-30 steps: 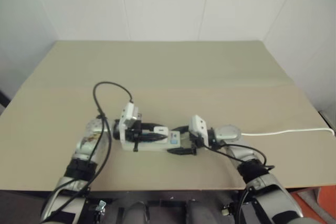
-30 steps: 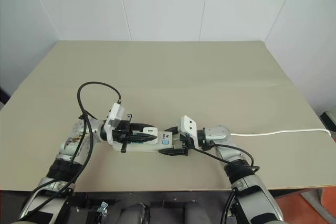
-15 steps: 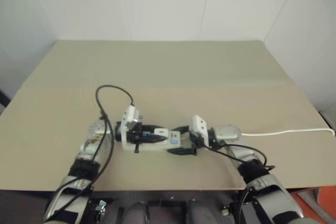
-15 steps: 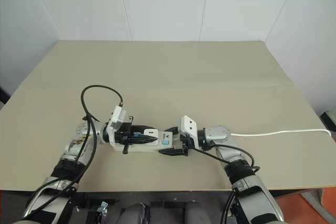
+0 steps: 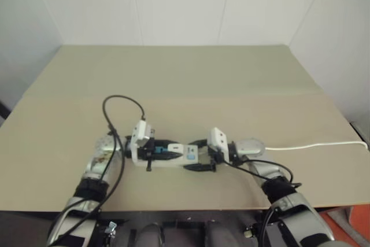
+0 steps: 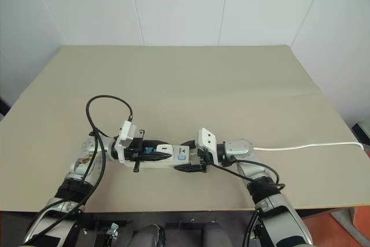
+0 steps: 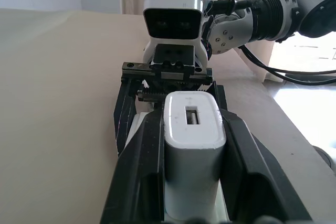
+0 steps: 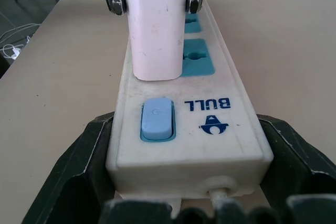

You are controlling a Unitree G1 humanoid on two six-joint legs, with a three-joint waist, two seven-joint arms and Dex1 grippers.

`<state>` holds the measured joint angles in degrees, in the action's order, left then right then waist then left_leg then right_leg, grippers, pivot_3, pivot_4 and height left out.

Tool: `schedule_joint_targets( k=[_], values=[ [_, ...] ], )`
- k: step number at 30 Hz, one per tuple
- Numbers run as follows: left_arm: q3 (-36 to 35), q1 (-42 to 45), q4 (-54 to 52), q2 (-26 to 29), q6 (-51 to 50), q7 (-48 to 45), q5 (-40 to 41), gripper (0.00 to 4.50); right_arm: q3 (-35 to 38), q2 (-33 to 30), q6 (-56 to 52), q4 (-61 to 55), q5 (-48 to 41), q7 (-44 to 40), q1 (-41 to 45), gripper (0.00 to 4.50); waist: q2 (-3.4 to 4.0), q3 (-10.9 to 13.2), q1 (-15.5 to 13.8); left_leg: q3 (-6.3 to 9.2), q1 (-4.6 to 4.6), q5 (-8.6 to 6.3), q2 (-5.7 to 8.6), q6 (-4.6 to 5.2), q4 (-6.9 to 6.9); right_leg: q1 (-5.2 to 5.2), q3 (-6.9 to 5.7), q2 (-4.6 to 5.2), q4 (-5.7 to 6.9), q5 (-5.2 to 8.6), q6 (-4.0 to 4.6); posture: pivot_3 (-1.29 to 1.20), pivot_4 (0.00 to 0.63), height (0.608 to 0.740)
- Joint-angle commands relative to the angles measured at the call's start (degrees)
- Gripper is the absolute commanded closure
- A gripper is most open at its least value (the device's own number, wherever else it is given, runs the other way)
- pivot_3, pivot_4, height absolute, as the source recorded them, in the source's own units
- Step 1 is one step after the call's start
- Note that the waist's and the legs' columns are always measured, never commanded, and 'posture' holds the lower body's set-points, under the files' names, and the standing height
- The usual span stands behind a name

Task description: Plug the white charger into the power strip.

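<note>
On the beige tabletop (image 6: 231,85) the power strip (image 8: 185,124) lies near the front edge, its thin white cord (image 6: 306,146) trailing off to the right. The right gripper (image 8: 186,182) clamps the strip's switch end between its black fingers. The left gripper (image 7: 191,145) pinches the white charger (image 7: 191,129), which stands on the strip just beside the blue switch (image 8: 156,119), over the first socket.
</note>
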<state>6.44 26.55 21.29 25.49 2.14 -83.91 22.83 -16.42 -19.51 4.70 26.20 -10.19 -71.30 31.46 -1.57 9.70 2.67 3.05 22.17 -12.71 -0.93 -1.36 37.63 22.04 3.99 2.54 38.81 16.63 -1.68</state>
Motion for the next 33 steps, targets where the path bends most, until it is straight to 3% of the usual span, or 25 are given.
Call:
schedule_joint_targets(
  k=[1, 27, 28, 33],
  values=[
    [1.28, -3.67, 4.21, 3.48, 0.24, 0.03, -4.59, 3.48, -0.59, -1.61, -1.54, 1.03, 1.48, -1.11, -1.45, 1.07, 0.05, -0.09, 0.02, -0.01, -0.01, 0.00, 0.00, 0.00, -0.02, 0.00, 0.00, 0.00, -0.01, 0.00, 0.00, 0.00, 0.150, 0.740],
    [4.58, -3.23, 4.51, 3.54, 0.67, -2.46, -4.16, 3.48, -1.08, -2.25, -2.24, 0.14, 1.17, -1.27, -1.89, 1.07, 0.22, -0.47, 0.10, -0.05, -0.25, 0.00, -0.02, 0.00, -0.62, -0.18, 0.03, -0.01, -0.50, 0.00, -0.01, 0.00, 0.150, 0.740],
    [4.62, -3.25, 4.42, 3.77, 0.49, -2.70, -4.15, 2.78, -1.06, -2.26, -2.28, 0.15, 1.15, -1.27, -1.88, 1.07, 0.23, -0.48, 0.12, -0.06, -0.26, 0.00, -0.02, 0.00, -0.64, -0.20, 0.03, -0.01, -0.55, 0.00, -0.01, 0.00, 0.150, 0.740],
    [3.47, -3.12, 4.07, 3.33, 1.41, -1.52, -3.63, 1.30, -1.15, -2.00, -2.18, 0.35, 1.22, -1.15, -1.75, 1.07, 0.49, -0.61, -0.08, -0.06, -0.42, 0.00, 0.00, 0.00, -0.75, -0.42, 0.01, 0.02, -0.75, 0.00, -0.01, 0.00, 0.150, 0.740]
  ],
)
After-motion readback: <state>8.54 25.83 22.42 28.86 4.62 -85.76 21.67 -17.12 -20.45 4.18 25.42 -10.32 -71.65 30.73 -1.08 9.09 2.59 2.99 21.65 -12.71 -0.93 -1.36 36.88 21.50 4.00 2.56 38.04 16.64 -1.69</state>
